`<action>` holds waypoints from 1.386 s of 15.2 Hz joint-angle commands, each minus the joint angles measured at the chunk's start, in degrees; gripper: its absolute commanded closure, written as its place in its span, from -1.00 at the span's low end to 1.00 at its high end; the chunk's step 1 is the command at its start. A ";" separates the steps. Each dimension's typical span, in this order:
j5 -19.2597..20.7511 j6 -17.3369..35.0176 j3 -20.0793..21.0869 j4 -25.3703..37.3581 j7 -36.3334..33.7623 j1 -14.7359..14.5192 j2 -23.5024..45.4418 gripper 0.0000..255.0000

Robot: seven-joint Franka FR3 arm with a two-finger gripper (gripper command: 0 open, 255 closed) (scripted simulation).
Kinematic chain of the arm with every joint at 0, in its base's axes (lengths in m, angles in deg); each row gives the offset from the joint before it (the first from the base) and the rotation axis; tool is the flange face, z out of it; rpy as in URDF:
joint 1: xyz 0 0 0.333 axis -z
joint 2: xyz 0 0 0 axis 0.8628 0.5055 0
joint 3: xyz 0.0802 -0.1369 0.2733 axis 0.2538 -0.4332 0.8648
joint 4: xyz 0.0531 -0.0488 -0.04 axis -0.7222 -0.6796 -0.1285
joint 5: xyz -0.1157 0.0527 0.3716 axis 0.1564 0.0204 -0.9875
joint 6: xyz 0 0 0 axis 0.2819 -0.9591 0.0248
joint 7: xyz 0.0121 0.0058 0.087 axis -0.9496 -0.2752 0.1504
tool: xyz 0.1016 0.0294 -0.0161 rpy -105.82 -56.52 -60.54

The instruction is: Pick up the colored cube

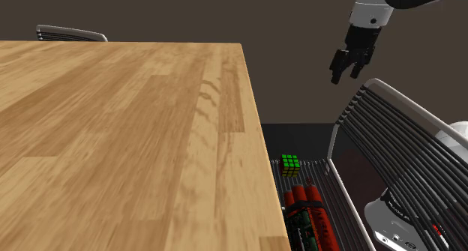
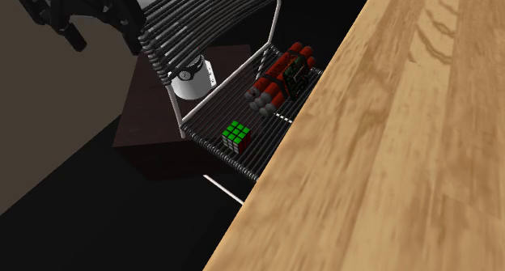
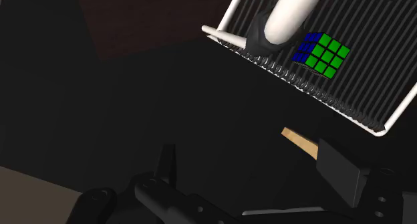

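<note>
Beside wooden table (image 1: 112, 122) | wire chair (image 1: 390, 137) holds cube (image 1: 291, 164) (green up) | brown wall (image 1: 225, 13)

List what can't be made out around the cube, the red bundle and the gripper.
- Red bundle: in the shoulder view, the bottom edge cuts off its near end.
- Cube: its underside is hidden in every view, pressed against the chair seat.
- Gripper: in the second exterior view, the top edge cuts off its upper part.
</note>
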 commanded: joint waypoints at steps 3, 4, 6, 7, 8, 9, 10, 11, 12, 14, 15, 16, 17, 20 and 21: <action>-1.14 2.82 1.63 -3.67 -2.72 -0.31 -0.84 -1.00; -1.75 4.28 2.48 -5.42 -4.08 -0.51 -1.13 -1.00; -3.04 7.28 4.23 -8.71 -6.81 -0.98 -1.44 -1.00; -3.73 8.85 5.15 -10.25 -8.17 -1.26 -1.44 -1.00; -4.43 10.45 6.07 -11.73 -9.54 -1.57 -1.33 -1.00; -5.15 12.11 7.02 -13.13 -10.92 -1.91 -1.12 -1.00; -5.89 13.81 8.00 -14.46 -12.30 -2.26 -0.78 -1.00; -6.65 15.56 8.99 -15.70 -13.68 -2.65 -0.31 -1.00; -7.42 17.37 10.00 -16.87 -15.07 -3.06 0.29 -1.00; -8.97 21.16 12.08 -18.94 -17.87 -3.91 1.91 -1.00; -9.74 23.15 13.14 -19.83 -19.29 -4.36 2.94 -1.00; -10.50 25.19 14.22 -20.64 -20.71 -4.79 4.12 -1.00; -10.89 27.34 14.81 -21.35 -22.44 -5.72 5.52 -1.00; -12.49 34.01 17.55 -22.83 -27.11 -7.44 10.54 -1.00; -13.06 36.30 18.70 -23.11 -28.58 -7.74 12.49 -1.00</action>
